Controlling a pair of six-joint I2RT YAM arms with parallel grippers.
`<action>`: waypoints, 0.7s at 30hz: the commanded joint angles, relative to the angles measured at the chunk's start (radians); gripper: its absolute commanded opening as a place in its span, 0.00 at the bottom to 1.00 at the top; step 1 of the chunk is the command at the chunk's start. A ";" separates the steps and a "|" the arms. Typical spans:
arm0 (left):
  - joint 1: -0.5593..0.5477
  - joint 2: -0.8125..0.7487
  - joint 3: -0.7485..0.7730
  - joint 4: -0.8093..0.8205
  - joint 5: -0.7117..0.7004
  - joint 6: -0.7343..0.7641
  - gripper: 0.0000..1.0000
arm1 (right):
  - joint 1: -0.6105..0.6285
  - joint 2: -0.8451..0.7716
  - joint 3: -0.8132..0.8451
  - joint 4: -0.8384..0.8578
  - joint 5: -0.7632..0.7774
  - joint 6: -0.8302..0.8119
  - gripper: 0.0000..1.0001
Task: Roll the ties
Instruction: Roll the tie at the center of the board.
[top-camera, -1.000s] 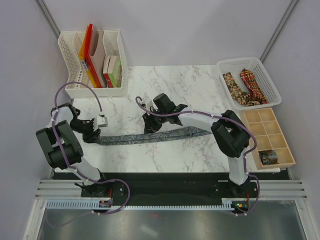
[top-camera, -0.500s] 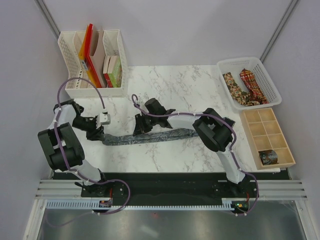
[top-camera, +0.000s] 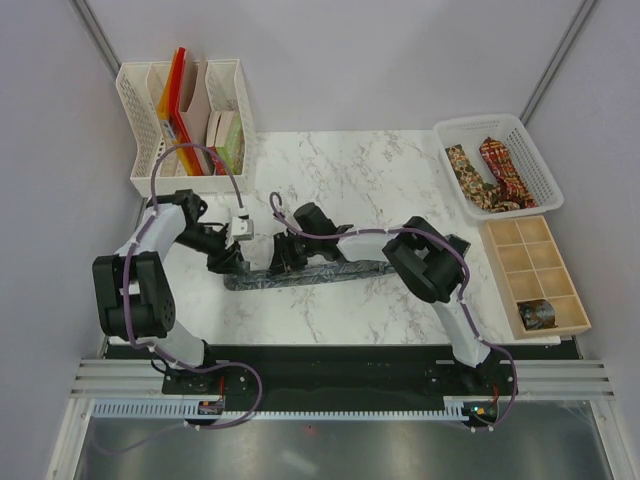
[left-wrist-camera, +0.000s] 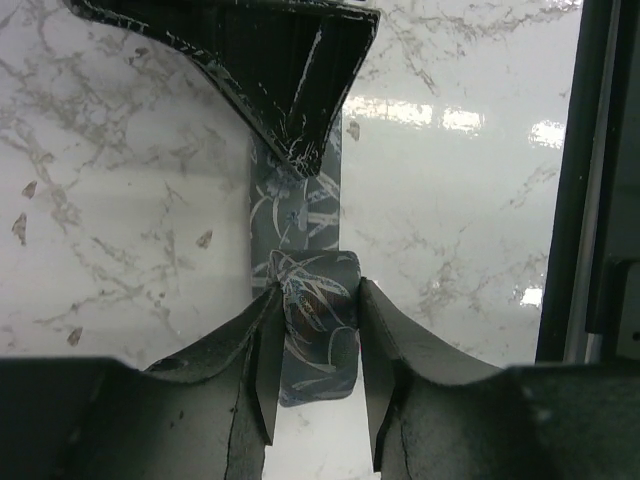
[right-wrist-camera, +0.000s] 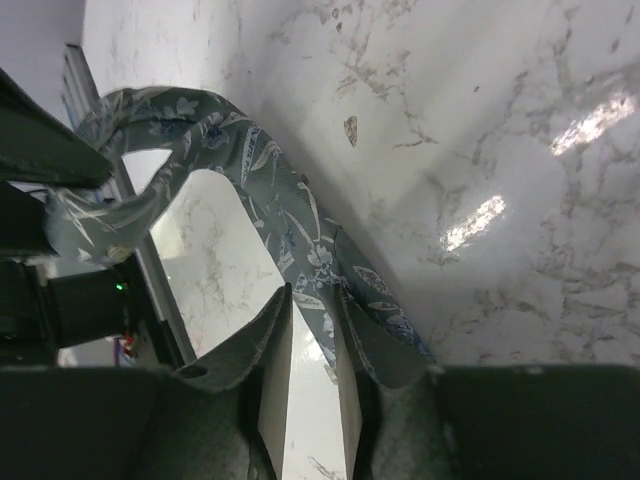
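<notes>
Tie (top-camera: 330, 272) lies toward the counter's (top-camera: 350, 170) near edge, left gripper (left-wrist-camera: 317, 300) pinching its folded left end, right gripper (right-wrist-camera: 312, 300) slightly open at it nearby.

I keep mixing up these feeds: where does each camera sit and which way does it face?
Top external: fixed above and behind the bases, looking down on the marble table; left arm and right arm show.
Left wrist: on the left arm, looking down the left end effector, clamped on the folded end of the grey-green tie.
Right wrist: on the right arm, looking down past the right end effector, slightly open at that tie.
Shared: both wrist views show the same tie.
</notes>
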 joint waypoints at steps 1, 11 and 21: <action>-0.053 0.036 -0.026 0.119 0.075 -0.142 0.42 | -0.028 -0.083 -0.071 0.162 -0.086 0.135 0.34; -0.128 0.119 -0.033 0.212 0.046 -0.235 0.46 | -0.082 -0.177 -0.194 0.341 -0.129 0.280 0.51; -0.148 0.131 -0.046 0.244 0.040 -0.258 0.46 | -0.046 -0.120 -0.179 0.355 -0.067 0.335 0.51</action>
